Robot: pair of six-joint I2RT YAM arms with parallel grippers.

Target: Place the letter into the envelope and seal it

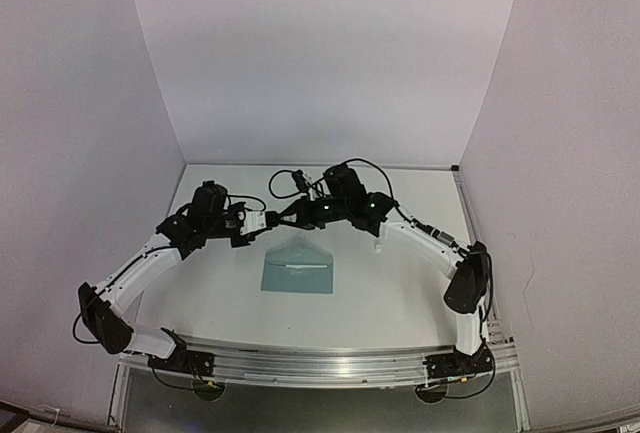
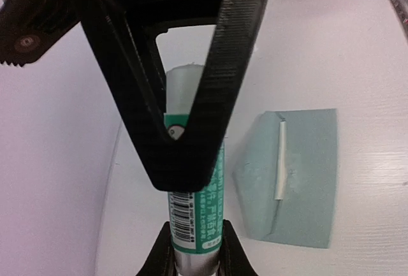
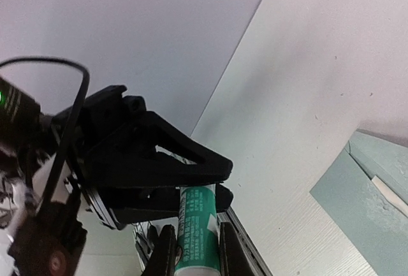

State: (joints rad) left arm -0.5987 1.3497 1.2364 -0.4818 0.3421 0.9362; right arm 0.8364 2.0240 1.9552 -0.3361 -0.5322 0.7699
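Surface [image 1: 400, 283]: white. The envelope [image 1: 297, 271] lies flat near its centre, flap folded out. Behind it, raised, the left end effector [image 2: 195, 257] and right end effector [image 3: 197, 254] clamp opposite ends of one green-labelled tube [image 2: 199, 215]. A white strip [image 2: 280, 161] lies along the envelope's fold.

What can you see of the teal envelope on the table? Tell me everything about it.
The envelope is pale teal paper, wider than tall, lying flat near the middle of the white table. Its triangular flap is open, spread flat and pointing toward the far side. A narrow white strip runs along the crease where the flap meets the body, and the paper looks slightly scuffed beside it. Only the table touches it.
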